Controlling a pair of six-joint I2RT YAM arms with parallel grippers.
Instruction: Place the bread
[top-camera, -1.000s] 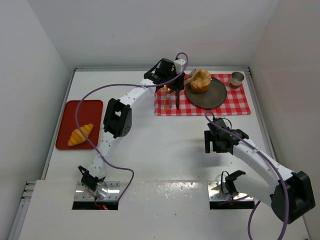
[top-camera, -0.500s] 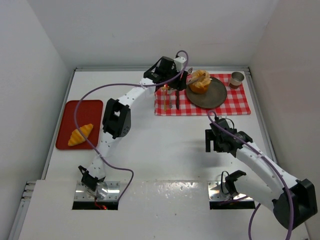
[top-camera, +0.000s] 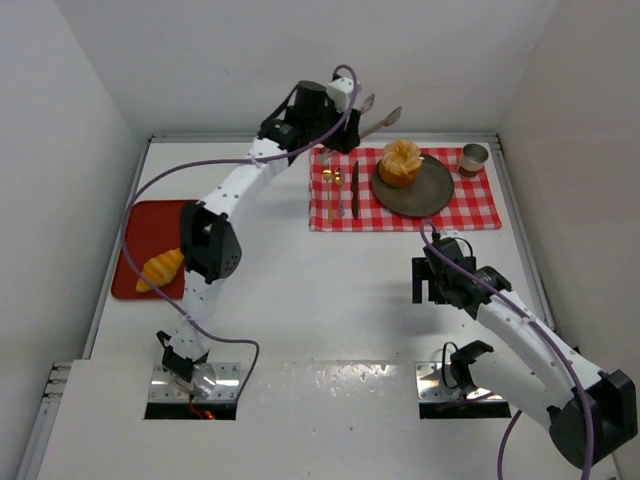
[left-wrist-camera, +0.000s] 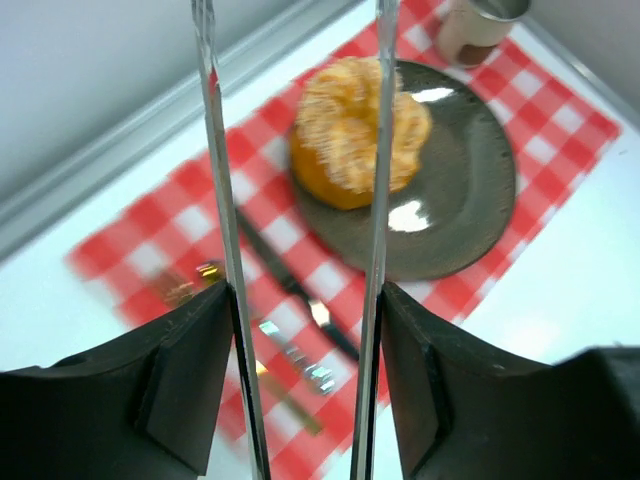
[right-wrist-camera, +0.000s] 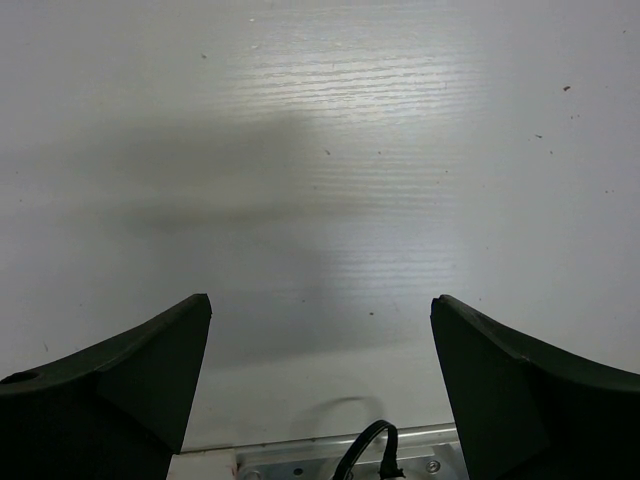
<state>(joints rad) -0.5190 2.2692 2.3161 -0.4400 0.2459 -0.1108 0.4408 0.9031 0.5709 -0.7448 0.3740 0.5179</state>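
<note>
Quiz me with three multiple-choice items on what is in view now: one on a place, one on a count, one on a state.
1. Where does the bun sit?
A. on the bare table
B. on the dark plate
C. in the cup

2. How many bread pieces lie on the red tray?
A. one
B. two
C. none

3. The metal blades at the left gripper are:
A. clamped on the bun
B. clamped on the knife
C. apart, with nothing between them

Answers:
1 B: the bun rests on the plate's far-left part.
2 A: only the croissant lies there.
3 C: the left wrist view shows a gap between the blades, with the bun lying beyond them.
</note>
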